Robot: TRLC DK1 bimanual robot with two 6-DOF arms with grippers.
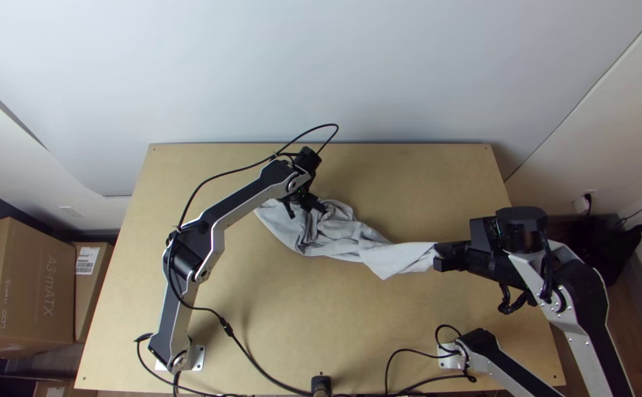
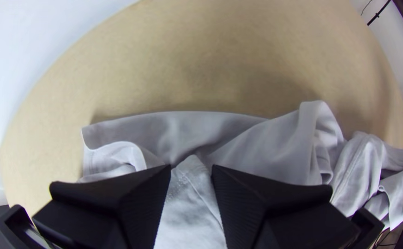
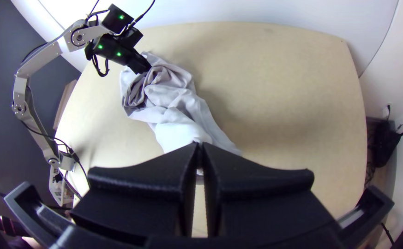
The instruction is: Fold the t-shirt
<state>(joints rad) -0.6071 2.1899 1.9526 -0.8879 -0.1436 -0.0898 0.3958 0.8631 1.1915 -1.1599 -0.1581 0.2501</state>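
Jaws of the right gripper (image 1: 438, 257) are closed together on one end of the grey t-shirt (image 1: 328, 239), whose cloth is pinched at the tips. Those of the left gripper (image 1: 307, 210) are held apart over the other end, where a ridge of cloth is seen between them; whether it is touched cannot be told. The t-shirt is left bunched and twisted across the middle of the bench (image 1: 262, 323), wider and more crumpled toward the left gripper and drawn narrower toward the right one.

Pale, plain wood is shown on the bench, with small dark holes at its far corners. Soft shadows are cast on it beside the cloth. Black cables (image 1: 251, 360) are strung along the left arm (image 1: 221, 213) and over the near edge, where a dark post (image 1: 321, 385) is set between the arm bases.

Beyond the far edge, the room is closed off by a white wall (image 1: 321, 66). Cardboard is stacked at the left: a large box (image 1: 37, 287) and, nearer the bench, a narrower box (image 1: 91, 283) marked with a white label. On the right, a black plug (image 1: 588, 197) is fitted into a wall socket, and wooden floor (image 1: 640, 323) is seen below.
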